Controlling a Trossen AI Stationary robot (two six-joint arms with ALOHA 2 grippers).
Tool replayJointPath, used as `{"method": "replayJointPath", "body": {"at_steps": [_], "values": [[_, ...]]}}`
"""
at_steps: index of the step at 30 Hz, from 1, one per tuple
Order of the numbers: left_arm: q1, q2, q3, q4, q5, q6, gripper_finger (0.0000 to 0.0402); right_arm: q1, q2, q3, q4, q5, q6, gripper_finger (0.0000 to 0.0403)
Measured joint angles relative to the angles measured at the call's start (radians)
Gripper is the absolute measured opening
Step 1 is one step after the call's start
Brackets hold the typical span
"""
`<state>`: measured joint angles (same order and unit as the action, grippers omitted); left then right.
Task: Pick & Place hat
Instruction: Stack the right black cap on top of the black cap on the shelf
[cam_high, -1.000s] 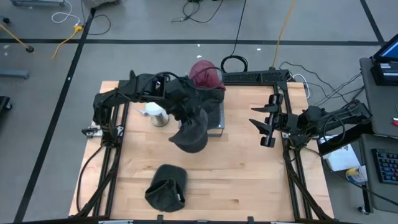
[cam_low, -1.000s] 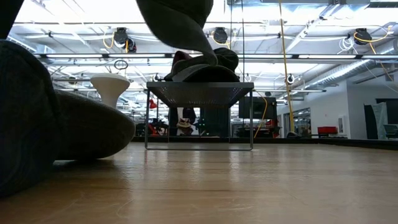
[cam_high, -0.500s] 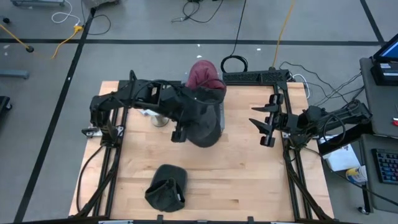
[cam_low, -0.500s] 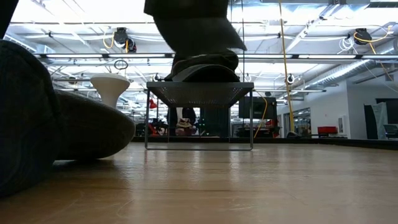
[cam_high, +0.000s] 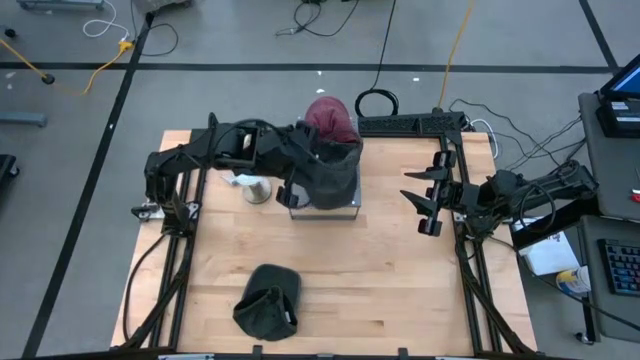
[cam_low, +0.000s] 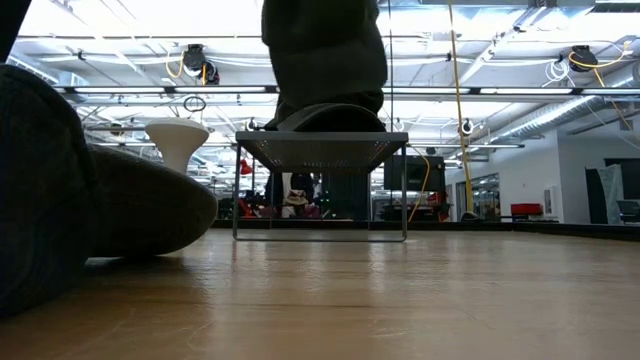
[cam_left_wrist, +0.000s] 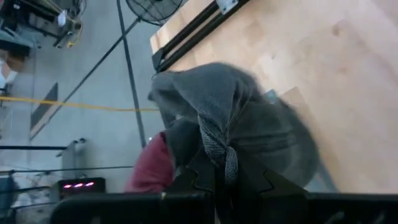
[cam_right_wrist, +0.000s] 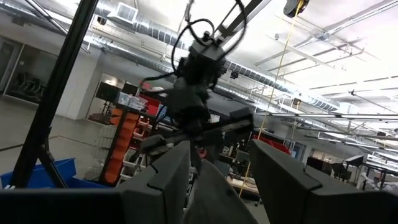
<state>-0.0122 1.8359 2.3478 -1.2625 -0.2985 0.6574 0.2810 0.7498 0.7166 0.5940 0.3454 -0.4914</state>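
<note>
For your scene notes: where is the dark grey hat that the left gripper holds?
In the high view, the dark grey hat hangs from the left gripper over the metal rack, beside the maroon hat, at the table's far middle.

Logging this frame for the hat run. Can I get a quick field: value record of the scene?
left gripper: shut on the grey hat, holding it above the mesh stand
right gripper: open, empty, parked at the table's right edge
on stand: dark hat, maroon hat behind it
dark hat on table: near front edge, untouched
white cup: left of the stand
</note>
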Motion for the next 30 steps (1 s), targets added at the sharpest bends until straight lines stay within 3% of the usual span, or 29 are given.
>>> {"method": "replayJointPath", "body": {"at_steps": [19,22,30], "values": [[0.168,0.011,-0.018,-0.018,0.038,0.022,0.0020,0.000,0.013,0.000,0.009,0.077,0.001,0.0160],[0.194,0.011,-0.035,-0.017,0.086,0.012,0.0020,0.000,0.025,0.000,0.009,0.077,0.000,0.0160],[0.145,0.010,-0.050,0.086,0.188,0.053,0.0020,0.000,0.057,0.000,0.009,0.150,-0.050,0.0160]]}}
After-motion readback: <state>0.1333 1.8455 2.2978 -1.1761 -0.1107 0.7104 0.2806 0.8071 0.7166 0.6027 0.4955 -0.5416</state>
